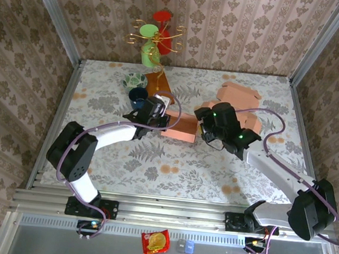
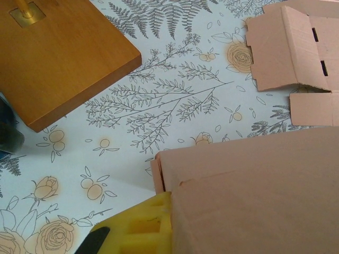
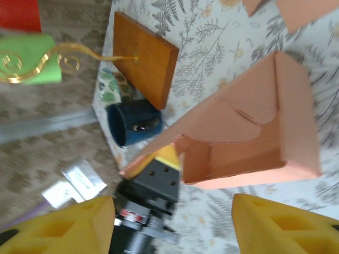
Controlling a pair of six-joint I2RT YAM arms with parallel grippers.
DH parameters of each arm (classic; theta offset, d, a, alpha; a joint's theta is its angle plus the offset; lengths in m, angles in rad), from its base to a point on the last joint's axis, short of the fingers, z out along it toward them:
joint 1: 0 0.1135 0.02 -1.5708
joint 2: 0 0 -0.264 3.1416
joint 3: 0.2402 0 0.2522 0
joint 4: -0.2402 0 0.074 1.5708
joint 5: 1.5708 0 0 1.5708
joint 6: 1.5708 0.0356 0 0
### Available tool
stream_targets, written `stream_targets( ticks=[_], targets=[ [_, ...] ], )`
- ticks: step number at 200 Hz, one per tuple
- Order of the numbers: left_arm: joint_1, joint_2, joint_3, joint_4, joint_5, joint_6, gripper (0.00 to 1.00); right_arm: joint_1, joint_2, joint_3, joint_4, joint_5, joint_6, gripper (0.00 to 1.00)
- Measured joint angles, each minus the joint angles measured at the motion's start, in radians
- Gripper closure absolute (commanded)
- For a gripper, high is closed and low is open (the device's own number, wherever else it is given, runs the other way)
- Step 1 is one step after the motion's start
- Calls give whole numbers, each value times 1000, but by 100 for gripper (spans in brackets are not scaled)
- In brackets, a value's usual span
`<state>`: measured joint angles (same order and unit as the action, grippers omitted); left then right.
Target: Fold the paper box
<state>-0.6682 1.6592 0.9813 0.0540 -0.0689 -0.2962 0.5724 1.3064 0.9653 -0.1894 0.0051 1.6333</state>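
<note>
On the patterned surface (image 1: 153, 168), the paper box (image 1: 179, 128) is being gripped solely by the left gripper (image 1: 158, 117), jaws clamped on its flap, with the right gripper (image 1: 202, 127) jaws apart, so tearing or slipping is arguably being risked.

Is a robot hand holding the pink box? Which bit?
Yes. The left gripper is shut on the paper box, pinching the wall at its left end. The right gripper is open and holds nothing.

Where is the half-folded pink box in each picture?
Top external: box in the middle, between the two arms.
Left wrist: box at the bottom right, very close.
Right wrist: box right of centre, open side showing.
Shared landmark: wooden base, top left in the left wrist view, top centre in the right wrist view.
</note>
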Motion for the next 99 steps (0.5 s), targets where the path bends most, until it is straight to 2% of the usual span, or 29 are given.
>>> stream_targets(
  ticks=[39, 64, 99],
  targets=[
    [-8, -1, -7, 3, -14, -5, 100, 18, 114, 34, 45, 18, 233, 51],
    [-12, -2, -9, 3, -19, -11, 100, 18, 190, 66, 52, 21, 298, 55],
    [-13, -2, -9, 3, -23, -11, 100, 18, 228, 105, 75, 21, 349, 66]
  ],
)
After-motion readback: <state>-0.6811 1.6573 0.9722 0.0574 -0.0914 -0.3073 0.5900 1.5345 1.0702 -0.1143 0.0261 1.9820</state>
